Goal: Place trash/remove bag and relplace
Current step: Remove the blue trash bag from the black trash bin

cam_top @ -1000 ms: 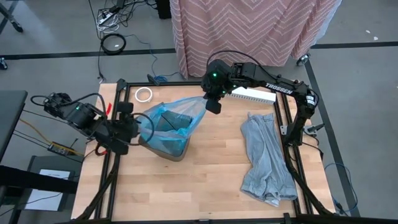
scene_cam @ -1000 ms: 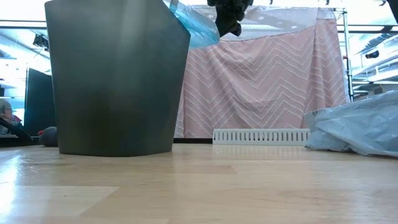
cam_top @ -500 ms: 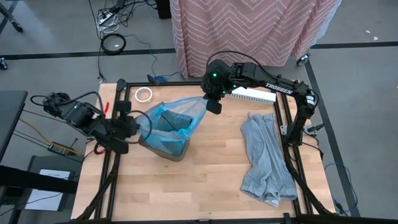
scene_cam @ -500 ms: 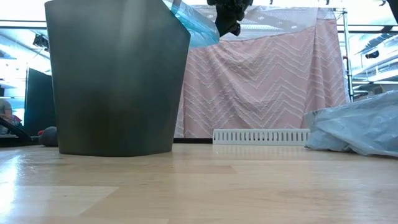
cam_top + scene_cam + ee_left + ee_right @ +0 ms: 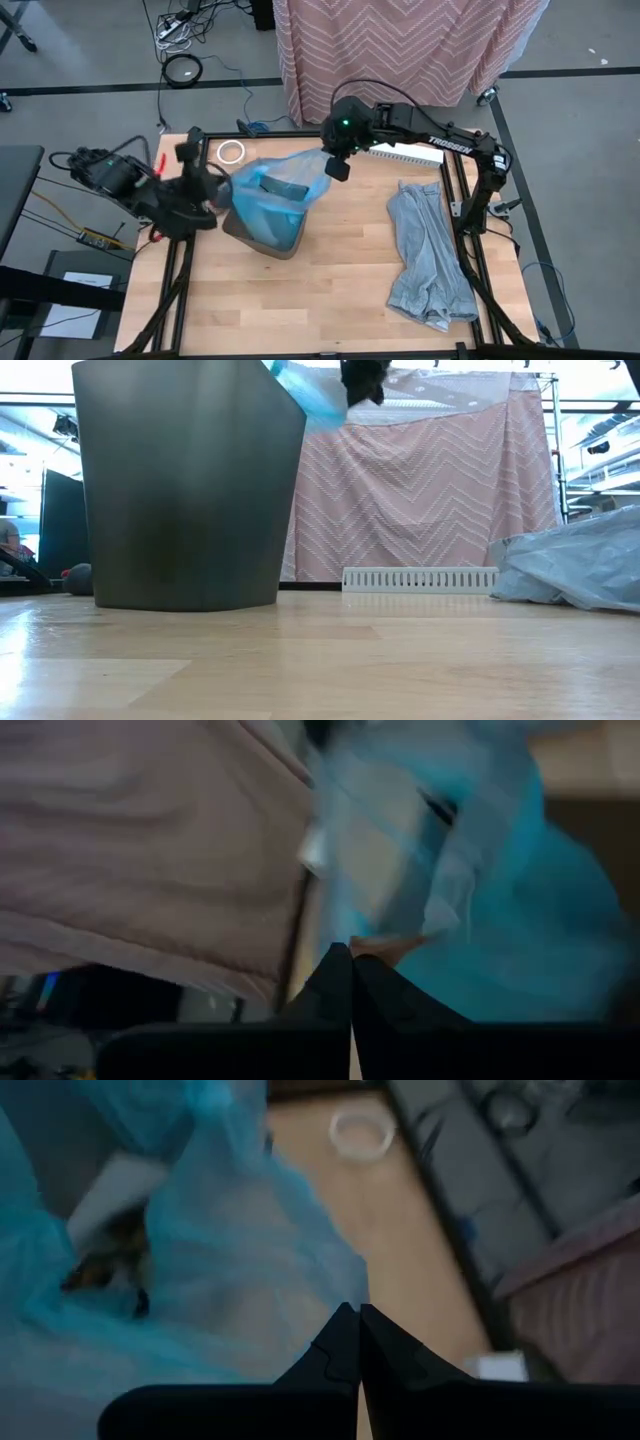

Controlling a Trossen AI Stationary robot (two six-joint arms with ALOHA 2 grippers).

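A dark grey bin (image 5: 262, 232) stands on the wooden table, left of centre, and also fills the left of the low view (image 5: 185, 480). A thin blue bag (image 5: 278, 188) lines it and rises above its rim. Through the film, trash (image 5: 108, 1245) shows inside: a white lump and brown scraps. My left gripper (image 5: 222, 182) is shut at the bag's left rim. My right gripper (image 5: 336, 167) is shut at the bag's right rim, above the bin's far right corner, and shows at the top of the low view (image 5: 362, 380). My left gripper pinches the bag's left rim (image 5: 405, 942) between its shut fingertips, coming from the table's left and slanting down. The film rises from the bin to the fingers. One layer or several, I cannot tell. My right gripper pinches the bag's right rim (image 5: 340, 1295) between its shut fingertips, slanting down from the far right. The film runs taut from the fingers down into the bin (image 5: 318, 178). The bag's lower part stays inside the bin.
A white tape ring (image 5: 232, 151) lies at the far left corner. A white slotted strip (image 5: 405, 152) lies along the far edge. A crumpled pale grey-blue denim garment covers the table's right side. Bare wood lies in front of the bin.
My left gripper has shut on the bag's left rim, turned, and gone up. The bag's left side has been drawn up with it, so the bag's mouth stands higher and narrower over the bin. The bin has stayed in place.
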